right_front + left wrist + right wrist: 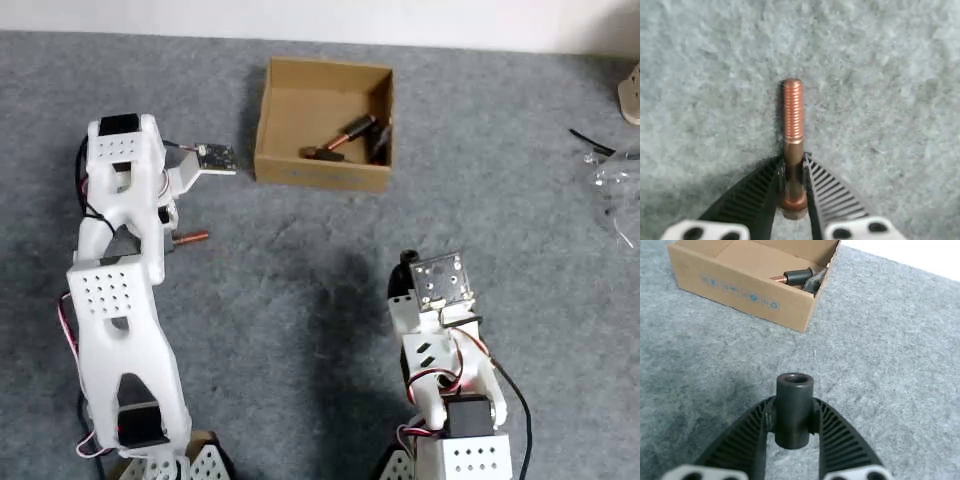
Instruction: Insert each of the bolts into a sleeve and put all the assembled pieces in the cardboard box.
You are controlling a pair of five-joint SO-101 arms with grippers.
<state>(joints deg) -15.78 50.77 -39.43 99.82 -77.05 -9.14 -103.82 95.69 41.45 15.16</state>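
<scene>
I see my left gripper (pixel 794 161) pinching a copper bolt (pixel 792 120) near its head, threaded end jutting out over the grey mat (pixel 890 75), while my right gripper (pixel 793 407) clamps a dark hollow sleeve (pixel 794 390), bore showing, well short of the box (pixel 320 173) holding assembled pieces (pixel 345 135).

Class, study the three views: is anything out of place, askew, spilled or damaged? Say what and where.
Nothing stands out. The left gripper grips the bolt squarely near its head, the right gripper clamps a sleeve, and assembled pieces lie inside the cardboard box, which looks intact.
</scene>
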